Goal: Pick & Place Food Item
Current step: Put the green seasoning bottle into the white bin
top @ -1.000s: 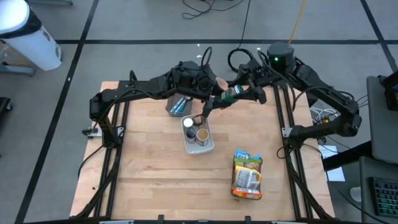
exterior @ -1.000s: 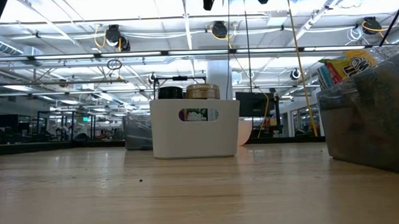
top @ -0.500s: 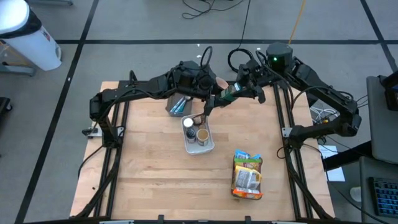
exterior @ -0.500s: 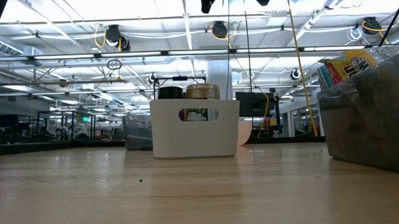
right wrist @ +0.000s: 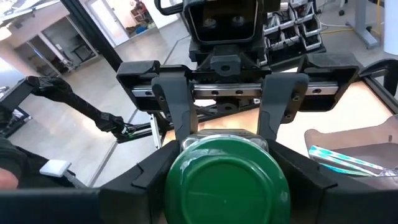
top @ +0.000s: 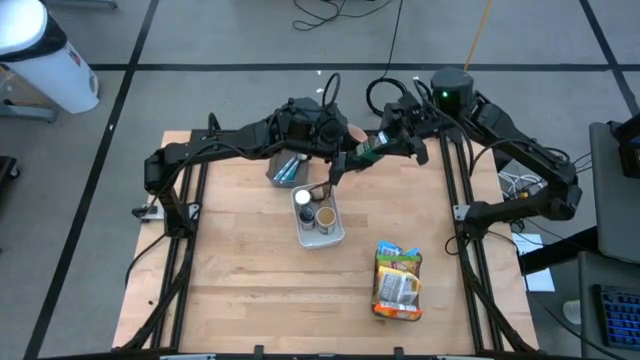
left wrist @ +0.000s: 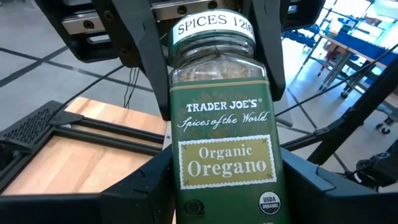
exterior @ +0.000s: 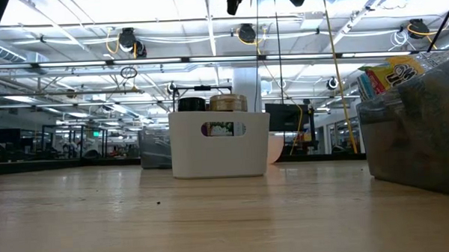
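Oregano jar (left wrist: 225,124), glass w/ green paper label and a round green plastic lid (right wrist: 227,182), is up in the air over the far part of the tabletop (top: 250,270), between the two arms. Left gripper (top: 350,157) is clamped on the jar's body, dark fingers (left wrist: 134,186) on both flanks. Right gripper (top: 378,146) is closed on the same jar from the lid end, its fingers (right wrist: 130,183) hugging the cap on either side. So both grippers grip one jar, nose to nose.

Below and nearer: a white rectangular plastic bin (top: 320,222) w/ rounded corners and a cut-out handle slot, holding a dark-lidded jar (exterior: 191,104) and a tan-lidded one (exterior: 227,103), both cylindrical. Just beyond it, a grey box (top: 284,168) w/ teal-striped items inside. Crinkly, glossy snack bag (top: 397,282) sticks up out of a dark grey box nr the right edge, well apart from the bin. Tabletop is pale wood planks, visible grain.
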Controlling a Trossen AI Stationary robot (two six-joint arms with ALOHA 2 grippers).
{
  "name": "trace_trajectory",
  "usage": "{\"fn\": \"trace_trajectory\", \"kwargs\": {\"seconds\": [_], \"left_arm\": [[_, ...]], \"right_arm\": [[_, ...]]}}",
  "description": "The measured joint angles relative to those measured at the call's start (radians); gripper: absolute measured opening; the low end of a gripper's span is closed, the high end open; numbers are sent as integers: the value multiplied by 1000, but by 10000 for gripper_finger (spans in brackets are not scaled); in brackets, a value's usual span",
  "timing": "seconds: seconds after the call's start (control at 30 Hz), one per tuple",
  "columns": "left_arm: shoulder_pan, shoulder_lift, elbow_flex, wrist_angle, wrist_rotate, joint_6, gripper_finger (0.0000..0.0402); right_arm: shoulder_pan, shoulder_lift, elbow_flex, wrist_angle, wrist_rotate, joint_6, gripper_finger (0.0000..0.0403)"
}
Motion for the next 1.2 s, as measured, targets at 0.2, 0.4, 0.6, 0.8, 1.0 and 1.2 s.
{"fn": "trace_trajectory", "kwargs": {"seconds": [0.2,0.4,0.6,0.8,1.0,1.2], "left_arm": [[-5,-1,1,20,13,1,268],[-7,-3,2,65,-7,-13,295],[-3,-3,2,66,-39,-30,282],[-4,-4,2,73,-57,-47,264],[6,-18,2,76,-67,-45,259],[31,-65,2,56,-67,-52,272]], "right_arm": [[2,-18,-1,-1,-54,9,193],[10,-27,-1,20,-70,14,193],[10,-31,-1,28,-66,1,193],[10,-31,-1,53,-65,-5,193],[10,-40,-1,53,-51,-5,193],[10,-45,-1,55,-44,-5,193]]}}
